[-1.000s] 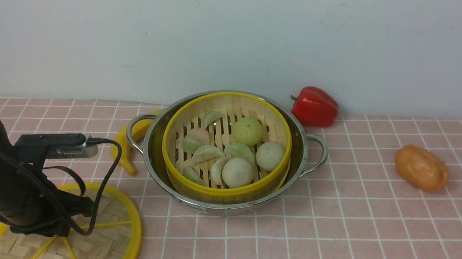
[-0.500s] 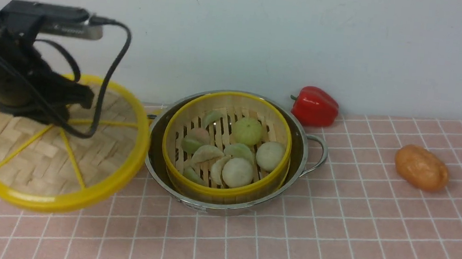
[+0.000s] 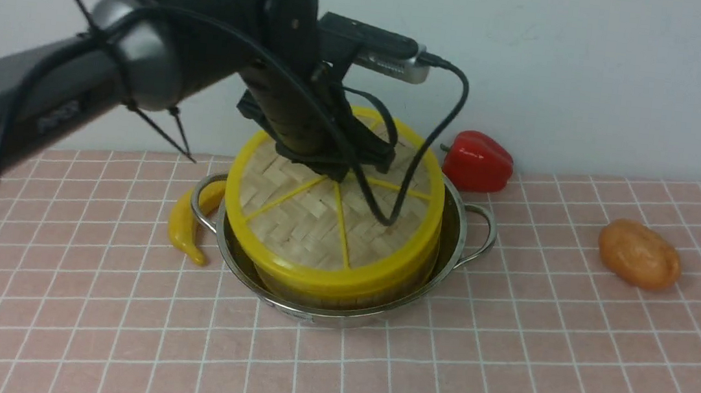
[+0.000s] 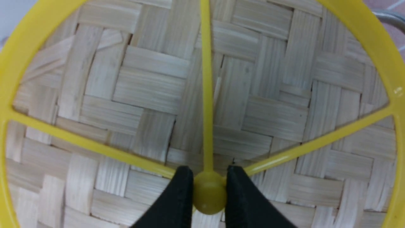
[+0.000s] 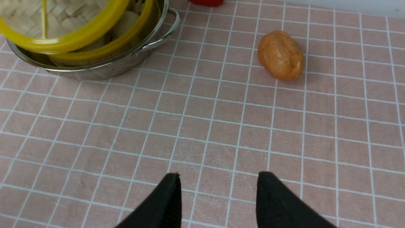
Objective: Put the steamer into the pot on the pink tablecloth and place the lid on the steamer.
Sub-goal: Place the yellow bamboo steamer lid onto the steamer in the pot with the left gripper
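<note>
The steel pot (image 3: pixel 453 233) stands on the pink tablecloth (image 3: pixel 503 356) with the steamer (image 3: pixel 320 296) inside it. The lid (image 3: pixel 315 219) is over the steamer, tilted with its far side raised; in the right wrist view a gap shows between the lid (image 5: pixel 57 19) and the steamer's yellow rim (image 5: pixel 126 41). My left gripper (image 3: pixel 334 165) is shut on the lid's yellow centre knob, where the spokes meet (image 4: pixel 208 171). My right gripper (image 5: pixel 218 177) is open above bare cloth, to the right of the pot (image 5: pixel 95 71), and holds nothing.
A red pepper (image 3: pixel 478 161) lies behind the pot by the wall. An orange potato-like lump (image 3: pixel 639 254) sits on the right of the cloth. A yellow banana (image 3: pixel 188 222) lies against the pot's left handle. The left arm's cable hangs over the lid.
The left arm has lifted the lid off the cloth at front left and carried it up and to the right, over the steamer, which now hides the food inside.
</note>
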`<state>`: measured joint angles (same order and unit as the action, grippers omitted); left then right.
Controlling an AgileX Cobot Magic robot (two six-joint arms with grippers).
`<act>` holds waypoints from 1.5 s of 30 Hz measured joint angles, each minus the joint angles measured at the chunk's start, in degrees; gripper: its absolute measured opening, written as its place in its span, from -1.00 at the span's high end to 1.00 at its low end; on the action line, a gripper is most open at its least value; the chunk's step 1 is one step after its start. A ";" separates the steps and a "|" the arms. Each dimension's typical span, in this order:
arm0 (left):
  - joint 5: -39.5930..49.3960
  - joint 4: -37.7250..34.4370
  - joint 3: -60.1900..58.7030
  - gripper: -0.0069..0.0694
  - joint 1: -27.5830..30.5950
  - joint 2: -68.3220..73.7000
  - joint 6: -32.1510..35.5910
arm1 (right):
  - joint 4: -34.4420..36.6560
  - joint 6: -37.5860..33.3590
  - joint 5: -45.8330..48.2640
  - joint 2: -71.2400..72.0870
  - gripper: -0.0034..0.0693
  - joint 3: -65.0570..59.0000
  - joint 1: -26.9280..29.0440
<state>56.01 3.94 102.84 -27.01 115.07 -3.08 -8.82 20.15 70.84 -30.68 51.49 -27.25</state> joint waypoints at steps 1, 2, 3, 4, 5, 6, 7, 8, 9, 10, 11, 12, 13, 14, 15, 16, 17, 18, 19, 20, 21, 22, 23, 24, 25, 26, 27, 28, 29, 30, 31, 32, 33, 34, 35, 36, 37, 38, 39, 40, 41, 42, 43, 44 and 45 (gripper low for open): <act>0.00 0.15 1.28 0.50 -0.13 1.63 0.00 | 0.00 0.13 0.00 0.00 -0.02 0.00 0.00; 0.00 0.31 2.41 0.50 -0.15 2.59 -0.06 | 0.06 0.19 0.00 0.00 -0.02 0.00 0.00; 0.00 0.41 3.36 0.50 -0.19 3.65 -0.06 | 0.21 0.19 0.00 0.00 -0.02 0.00 0.00; 0.00 0.44 3.82 0.50 -0.19 4.19 -0.06 | 0.21 0.19 0.00 0.00 -0.02 0.00 0.00; 0.00 0.59 4.41 0.50 -0.19 4.97 -0.09 | 0.27 0.19 0.00 0.00 -0.02 0.00 0.00; -0.06 0.73 4.75 0.50 -0.19 5.58 -0.23 | 0.39 0.19 0.00 0.00 -0.02 0.00 0.00; -0.06 0.78 4.84 0.50 -0.19 6.01 -0.30 | 0.40 0.19 0.00 0.00 -0.02 0.00 0.00; 0.01 0.78 4.95 0.50 -0.19 6.41 -0.35 | 0.44 0.19 0.00 0.00 -0.02 0.00 0.00; 0.01 0.78 4.95 0.50 -0.19 6.59 -0.40 | 0.47 0.19 0.00 0.00 -0.02 0.00 0.00; 0.06 0.80 4.95 0.50 -0.19 6.86 -0.40 | 0.47 0.25 0.00 0.00 -0.02 0.00 0.00; 0.23 0.99 4.95 0.50 -0.19 7.08 -0.40 | 0.47 0.26 0.00 0.00 -0.02 0.00 0.00; 0.36 1.16 4.95 0.50 -0.19 7.22 -0.46 | 0.47 0.26 0.00 0.00 -0.02 0.00 0.00; 0.51 1.66 5.03 0.50 -0.19 7.35 -0.70 | 0.47 0.26 0.00 0.00 -0.02 0.00 0.00; 0.59 1.67 5.03 0.50 -0.19 7.32 -0.82 | 0.47 0.26 0.00 0.00 -0.02 0.00 0.00; 0.80 2.32 5.15 0.50 -0.19 7.40 -1.40 | 0.47 0.30 0.00 0.00 -0.02 0.00 0.00; 0.84 2.44 5.21 0.50 -0.19 7.40 -1.55 | 0.52 0.30 0.00 0.00 -0.02 0.00 0.00; 0.95 3.16 5.21 0.50 -0.26 7.44 -2.32 | 0.59 0.32 0.00 0.00 -0.02 0.00 0.00; 1.01 3.51 5.21 0.50 -0.26 7.44 -2.81 | 0.58 0.32 0.00 0.00 -0.02 0.00 0.00; 1.01 3.64 5.21 0.50 -0.26 7.47 -3.02 | 0.58 0.32 0.00 0.00 -0.02 0.00 0.00; 1.07 4.46 5.21 0.50 -0.26 7.51 -3.79 | 0.58 0.32 0.00 0.00 -0.02 0.00 0.00; 1.07 4.59 5.21 0.50 -0.26 7.57 -3.93 | 0.58 0.32 0.00 0.00 -0.02 0.00 0.00; 1.07 4.59 5.21 0.50 -0.26 7.70 -3.93 | 0.63 0.32 0.00 0.00 -0.02 0.00 0.00; 1.07 4.59 5.27 0.50 -0.26 7.69 -3.93 | 0.63 0.32 0.00 0.00 -0.02 0.00 0.00; 1.01 4.70 5.32 0.50 -0.28 7.93 -4.05 | 0.63 0.32 0.00 0.00 -0.02 0.00 0.00; 0.87 4.78 5.39 0.50 -0.28 8.25 -4.09 | 0.63 0.37 0.00 0.00 -0.02 0.00 0.00; 0.87 4.78 5.39 0.50 -0.28 8.30 -4.09 | 0.63 0.37 0.00 0.00 -0.02 0.00 0.00; 0.87 4.85 5.45 0.50 -0.28 8.47 -4.09 | 0.63 0.37 0.00 0.00 -0.02 0.00 0.00; 0.87 4.85 5.52 0.50 -0.28 8.63 -4.09 | 0.63 0.37 0.00 0.00 -0.02 0.00 0.00; 0.87 4.85 5.58 0.50 -0.32 8.64 -4.09 | 0.63 0.37 0.00 0.00 -0.02 0.00 0.00; 0.87 4.85 5.58 0.50 -0.34 8.69 -4.09 | 0.63 0.37 0.00 0.00 -0.02 0.00 0.00; 0.87 4.85 5.58 0.50 -0.34 8.69 -4.09 | 0.68 0.37 0.00 0.00 -0.02 0.00 0.00; 0.87 4.85 5.58 0.50 -0.34 8.69 -4.09 | 0.68 0.37 0.00 0.00 -0.02 0.00 0.00; 0.87 4.71 5.58 0.50 -0.34 8.69 -4.09 | 0.79 0.37 0.00 0.00 -0.02 0.00 0.00; 0.87 4.66 5.62 0.50 -0.34 8.69 -4.09 | 0.79 0.37 0.00 0.00 -0.02 0.00 0.00; 0.87 4.66 5.68 0.50 -0.34 8.69 -4.09 | 0.79 0.37 0.00 0.00 -0.02 0.00 0.00; 0.87 4.66 5.70 0.50 -0.34 8.69 -4.09 | 0.79 0.37 0.00 0.00 -0.02 0.00 0.00; 0.87 4.66 5.77 0.49 -0.34 8.74 -3.90 | 0.79 0.37 0.00 0.00 -0.02 0.00 0.00; 0.87 4.64 5.84 0.46 -0.34 8.74 -3.75 | 0.82 0.37 0.00 0.00 -0.02 0.00 0.00; 0.87 4.64 5.89 0.44 -0.34 8.74 -3.60 | 0.82 0.37 0.00 0.00 -0.02 0.00 0.00; 0.87 4.64 5.90 0.35 -0.34 8.62 -3.35 | 0.82 0.37 0.00 0.00 -0.02 0.00 0.00; 1.02 4.75 6.00 0.24 -0.34 8.43 -3.30 | 0.82 0.37 0.00 0.00 -0.02 0.00 0.00; 1.19 4.89 6.15 0.17 -0.34 8.32 -3.22 | 0.82 0.37 0.00 0.00 -0.02 0.00 0.00; 2.54 5.74 7.25 -0.08 -0.34 7.54 -3.17 | 0.82 0.37 0.00 0.00 -0.02 0.00 0.00; 3.81 6.13 8.04 -0.19 -0.34 6.95 -3.03 | 0.82 0.37 0.00 0.00 -0.02 0.00 0.00; 4.93 6.50 9.02 -0.31 -0.34 6.15 -2.98 | 0.82 0.37 0.00 0.00 -0.02 0.00 0.00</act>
<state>60.93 10.44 111.87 -27.35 121.22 -6.06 -8.01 20.53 70.84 -30.68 51.49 -27.25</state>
